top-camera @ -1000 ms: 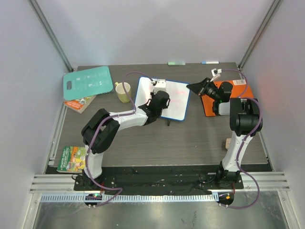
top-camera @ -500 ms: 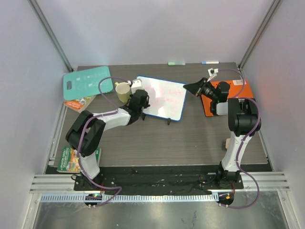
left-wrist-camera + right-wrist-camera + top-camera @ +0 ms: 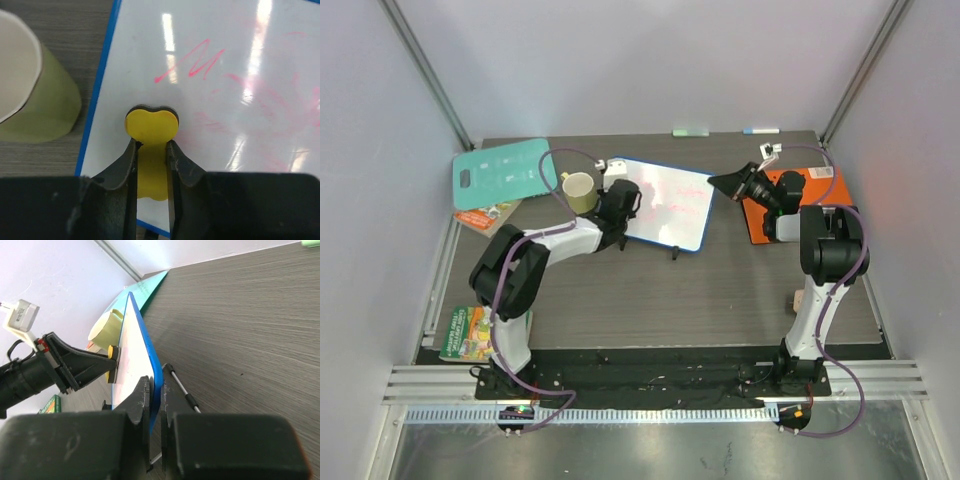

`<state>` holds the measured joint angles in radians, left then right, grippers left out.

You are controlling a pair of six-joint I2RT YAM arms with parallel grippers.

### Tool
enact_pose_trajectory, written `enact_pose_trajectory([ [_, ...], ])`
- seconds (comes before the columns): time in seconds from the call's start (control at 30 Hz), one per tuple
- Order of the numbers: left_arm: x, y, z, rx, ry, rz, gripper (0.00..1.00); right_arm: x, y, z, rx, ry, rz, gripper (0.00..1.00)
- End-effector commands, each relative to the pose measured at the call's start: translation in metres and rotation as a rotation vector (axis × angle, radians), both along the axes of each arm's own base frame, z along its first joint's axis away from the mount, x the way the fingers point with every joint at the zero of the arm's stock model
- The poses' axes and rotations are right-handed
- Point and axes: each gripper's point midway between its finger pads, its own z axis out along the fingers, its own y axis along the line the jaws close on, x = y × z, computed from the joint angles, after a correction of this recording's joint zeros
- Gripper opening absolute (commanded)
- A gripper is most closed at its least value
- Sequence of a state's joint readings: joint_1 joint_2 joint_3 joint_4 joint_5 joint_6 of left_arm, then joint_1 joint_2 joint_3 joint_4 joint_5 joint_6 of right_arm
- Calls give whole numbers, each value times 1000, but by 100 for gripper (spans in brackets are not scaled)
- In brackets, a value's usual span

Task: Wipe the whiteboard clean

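The whiteboard (image 3: 668, 203), white with a blue frame, stands propped on the table's middle back. Red marker lines and pink smears (image 3: 192, 62) show on it. My left gripper (image 3: 620, 200) is shut on a yellow eraser (image 3: 151, 125) with a dark pad, pressed on the board near its left edge. My right gripper (image 3: 723, 183) is shut on the board's right edge (image 3: 152, 365). In the right wrist view the eraser (image 3: 113, 364) touches the board's face, and the wire stand (image 3: 180, 382) shows behind.
A green mug (image 3: 579, 191) stands just left of the board, close to my left gripper; it also shows in the left wrist view (image 3: 35, 100). A teal cutting board (image 3: 504, 172) lies at back left, an orange folder (image 3: 798, 200) under my right arm, and books (image 3: 472, 333) at the left edge.
My left gripper swept the eraser leftward across the board towards the mug, then moved a little right and farther back. The right gripper has kept hold of the board's edge.
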<state>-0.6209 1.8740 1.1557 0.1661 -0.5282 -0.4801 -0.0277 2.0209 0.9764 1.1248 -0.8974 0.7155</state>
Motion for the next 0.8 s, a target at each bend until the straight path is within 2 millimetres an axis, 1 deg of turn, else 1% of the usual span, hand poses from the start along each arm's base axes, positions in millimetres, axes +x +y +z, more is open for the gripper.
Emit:
enact_pose_trajectory([
  [0.0, -27, -104, -24, -1, 50, -280, 0, -3, 6, 29, -73, -221, 53, 2],
  [0.03, -31, -119, -21, -34, 44, -317, 0, -3, 7, 29, -73, -221, 55, 1],
  [0.07, -35, -130, -25, -60, 56, -340, 0, -3, 7, 30, -72, -220, 55, 2],
  [0.13, -45, -155, -25, -95, 59, -392, 0, -3, 7, 29, -72, -218, 55, 1],
  [0.2, -48, -163, -29, -106, 69, -395, 0, -3, 6, 30, -72, -221, 53, 1],
  [0.23, -49, -163, -31, -103, 74, -393, 0, -3, 6, 29, -71, -217, 53, 1],
  [0.3, -48, -149, -39, -70, 85, -348, 0, -3, 6, 29, -72, -218, 53, 1],
  [0.33, -43, -136, -39, -52, 78, -304, 0, -2, 7, 29, -72, -218, 55, 1],
  [0.4, -38, -117, -42, -44, 90, -258, 0, -3, 7, 29, -71, -218, 55, 2],
  [0.43, -41, -103, -45, -42, 103, -230, 0, -2, 7, 29, -69, -218, 55, 2],
  [0.47, -33, -85, -45, -46, 103, -187, 0, -3, 7, 30, -69, -219, 55, 1],
  [0.5, -33, -73, -46, -47, 107, -161, 0, -2, 7, 29, -68, -216, 55, 1],
  [0.53, -35, -58, -43, -51, 105, -129, 0, -2, 7, 29, -68, -218, 55, 1],
  [0.57, -30, -39, -41, -50, 100, -83, 0, -3, 7, 30, -68, -218, 55, 1],
  [0.63, -29, -19, -38, -56, 100, -32, 0, -3, 7, 30, -67, -217, 56, 1],
  [0.67, -29, -2, -36, -54, 99, -1, 0, -3, 7, 29, -68, -216, 54, 1],
  [0.7, -28, 7, -35, -49, 97, 21, 0, -3, 7, 30, -68, -218, 54, 1],
  [0.73, -31, 16, -38, -30, 112, 40, 0, -3, 7, 30, -67, -218, 54, 1],
  [0.77, -30, 26, -34, -14, 103, 79, 0, -3, 7, 30, -70, -220, 54, 1],
])
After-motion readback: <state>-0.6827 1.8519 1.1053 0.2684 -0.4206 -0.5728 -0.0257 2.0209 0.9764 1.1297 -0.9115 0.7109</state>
